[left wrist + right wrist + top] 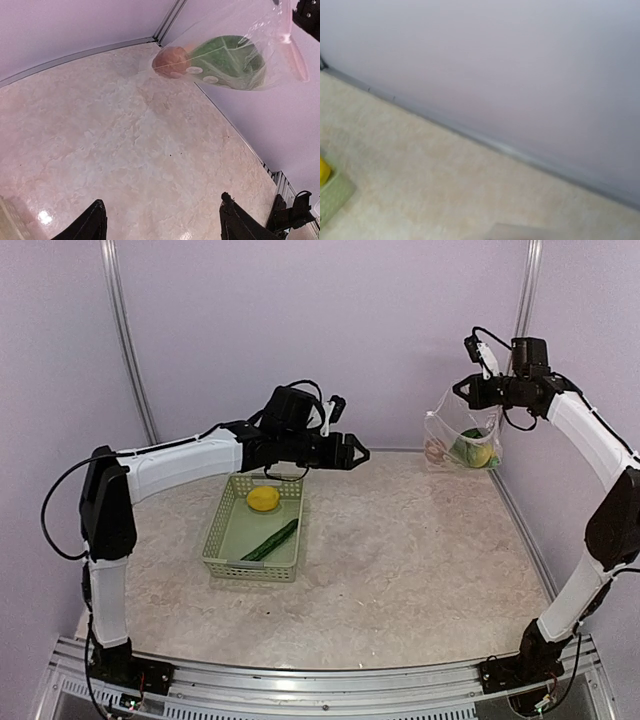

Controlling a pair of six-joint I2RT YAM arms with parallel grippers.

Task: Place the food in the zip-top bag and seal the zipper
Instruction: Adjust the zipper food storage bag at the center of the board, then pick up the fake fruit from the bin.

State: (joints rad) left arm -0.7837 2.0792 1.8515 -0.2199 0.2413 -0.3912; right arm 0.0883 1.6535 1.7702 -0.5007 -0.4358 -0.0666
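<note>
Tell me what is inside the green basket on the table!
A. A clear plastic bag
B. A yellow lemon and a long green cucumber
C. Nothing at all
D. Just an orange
B: the top view shows the basket holding a lemon at its far end and a cucumber lying slantwise nearer the front.
</note>
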